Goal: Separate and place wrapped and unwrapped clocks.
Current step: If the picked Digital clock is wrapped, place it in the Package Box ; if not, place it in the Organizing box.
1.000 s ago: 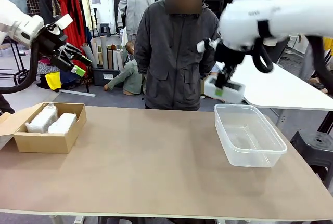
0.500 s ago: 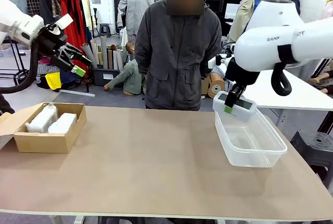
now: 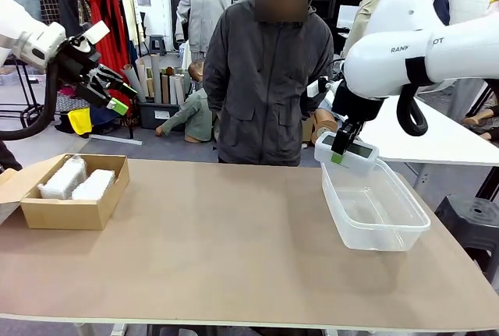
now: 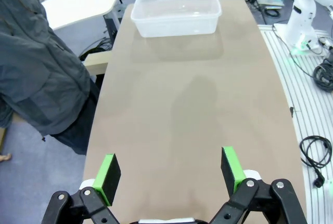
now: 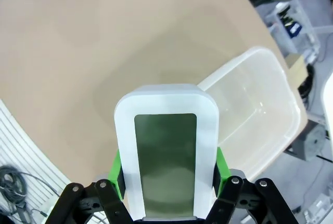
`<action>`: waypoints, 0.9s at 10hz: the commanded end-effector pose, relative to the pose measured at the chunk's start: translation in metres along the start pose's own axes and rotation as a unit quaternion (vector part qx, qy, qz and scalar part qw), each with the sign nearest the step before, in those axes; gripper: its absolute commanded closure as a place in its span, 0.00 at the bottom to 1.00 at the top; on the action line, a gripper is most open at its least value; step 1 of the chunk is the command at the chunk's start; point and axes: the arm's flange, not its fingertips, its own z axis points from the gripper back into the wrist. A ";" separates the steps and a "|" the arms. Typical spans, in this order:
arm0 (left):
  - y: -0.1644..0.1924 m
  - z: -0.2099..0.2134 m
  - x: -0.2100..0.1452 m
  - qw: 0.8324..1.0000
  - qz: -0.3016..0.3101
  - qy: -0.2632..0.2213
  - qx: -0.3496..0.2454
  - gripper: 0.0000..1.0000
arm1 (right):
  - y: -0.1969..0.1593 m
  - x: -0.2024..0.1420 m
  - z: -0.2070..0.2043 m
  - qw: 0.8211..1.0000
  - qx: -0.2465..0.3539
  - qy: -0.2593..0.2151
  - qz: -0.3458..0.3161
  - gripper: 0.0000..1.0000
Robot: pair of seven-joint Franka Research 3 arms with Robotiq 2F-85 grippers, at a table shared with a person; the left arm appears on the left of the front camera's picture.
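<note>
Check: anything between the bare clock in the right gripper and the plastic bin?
Nothing visible. The right gripper holds the bare digital clock just above the far rim of the clear plastic bin. The bin is open-topped and looks empty, with no lid or hand over it.

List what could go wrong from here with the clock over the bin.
The right gripper holds the bare digital clock above the far rim of the clear plastic bin, not its middle; released here, it might strike the rim and fall outside. The grip is near one end, so it could tilt or slip.
</note>
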 end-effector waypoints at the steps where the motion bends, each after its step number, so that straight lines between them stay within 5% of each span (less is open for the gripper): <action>1: -0.001 0.002 0.000 1.000 -0.002 0.003 -0.001 0.00 | -0.047 0.009 -0.017 0.995 0.004 -0.026 -0.099 1.00; 5: -0.001 0.002 0.000 1.000 -0.002 0.003 -0.001 0.00 | -0.091 -0.015 -0.042 0.977 0.002 -0.062 -0.206 1.00; 9: -0.001 0.002 0.000 1.000 -0.002 0.003 -0.001 0.00 | -0.095 -0.033 -0.086 0.926 -0.025 -0.063 -0.371 1.00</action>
